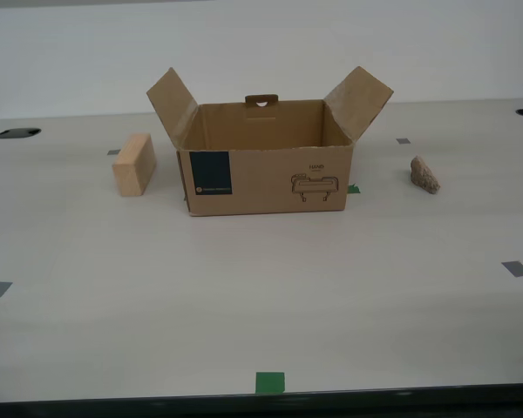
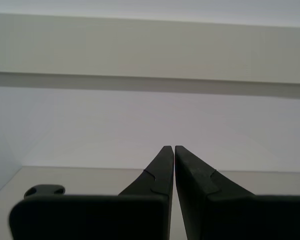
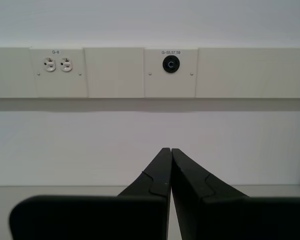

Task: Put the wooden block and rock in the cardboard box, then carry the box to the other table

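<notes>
The pale bench [image 1: 244, 313] is stretching wide across the exterior view, carrying everything, with grey tape squares [image 1: 516, 268] dotting its surface and a green tape mark [image 1: 269, 381] sitting at its near edge. The cardboard box [image 1: 270, 178] is standing upright near the middle, its two side flaps splaying outward and upward, its dark blue label [image 1: 210, 172] and printed line drawing [image 1: 315, 185] facing the camera; what shows of its inside is looking bare, though the floor of it is hidden behind the front wall. The wooden block [image 1: 134, 164] is resting on the bench just beside the box toward the exterior view's left, apart from it and outside it. The rock [image 1: 424, 174] is lying on the bench toward the exterior view's right, well apart from the box and also outside it. Neither arm is showing in the exterior view. My first gripper [image 3: 170, 152] is pointing level at a white wall panel with a double socket [image 3: 58, 64] and a round black port [image 3: 171, 64], its jaws pressing together with nothing between them. My second gripper [image 2: 171, 150] is pointing at a plain wall above the bench edge, its jaws likewise pressing together on nothing.
</notes>
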You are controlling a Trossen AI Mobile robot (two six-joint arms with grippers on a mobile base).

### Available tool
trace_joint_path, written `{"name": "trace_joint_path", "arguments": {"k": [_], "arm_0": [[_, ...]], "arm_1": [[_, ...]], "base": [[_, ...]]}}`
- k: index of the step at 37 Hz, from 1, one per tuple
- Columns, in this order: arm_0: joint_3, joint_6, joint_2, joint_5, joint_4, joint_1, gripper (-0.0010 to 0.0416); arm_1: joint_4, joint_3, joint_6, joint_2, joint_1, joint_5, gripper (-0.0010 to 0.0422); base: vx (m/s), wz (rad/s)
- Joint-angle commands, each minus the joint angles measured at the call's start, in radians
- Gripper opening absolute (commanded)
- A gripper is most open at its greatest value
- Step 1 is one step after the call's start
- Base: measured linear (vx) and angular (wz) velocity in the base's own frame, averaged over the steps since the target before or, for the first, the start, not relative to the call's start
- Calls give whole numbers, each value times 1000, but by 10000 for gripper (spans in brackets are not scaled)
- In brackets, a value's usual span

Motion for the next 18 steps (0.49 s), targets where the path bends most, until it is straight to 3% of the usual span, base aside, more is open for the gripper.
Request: {"name": "trace_joint_path", "arguments": {"k": [1,4,11,18], "arm_0": [[13,0,-10,-2,-40,0,0],[47,0,-13,-2,-132,0,0],[152,0,-13,-2,-351,0,0],[298,5,-13,-2,-608,0,0]], "arm_1": [[-84,36,-1,0,0,-1,0],[-144,64,-1,0,0,3,0],[-264,127,-6,0,0,52,0],[-470,232,-94,0,-1,115,0]], "base": [[0,0],[0,0],[0,0],[0,0]]}}
